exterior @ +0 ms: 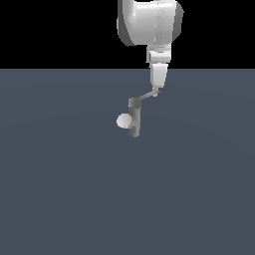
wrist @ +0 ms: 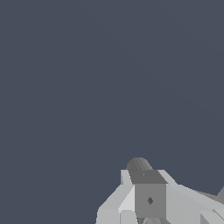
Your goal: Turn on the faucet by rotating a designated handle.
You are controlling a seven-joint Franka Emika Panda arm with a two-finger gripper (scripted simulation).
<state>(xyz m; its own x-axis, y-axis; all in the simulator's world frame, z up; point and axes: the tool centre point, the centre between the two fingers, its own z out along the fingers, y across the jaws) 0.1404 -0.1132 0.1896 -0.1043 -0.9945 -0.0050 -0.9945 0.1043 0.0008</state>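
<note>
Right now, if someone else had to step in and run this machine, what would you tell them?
Gripper: its tip is at the far end of the handle; whether it is open or shut cannot be told.
Faucet: a grey post upright on the floor, with a pale round knob on the exterior view's left.
Handle: runs from the post's top up toward the exterior view's right.
Done: the arm has reached the handle.
Left: swing the handle around the post. How far it has turned is unclear.
</note>
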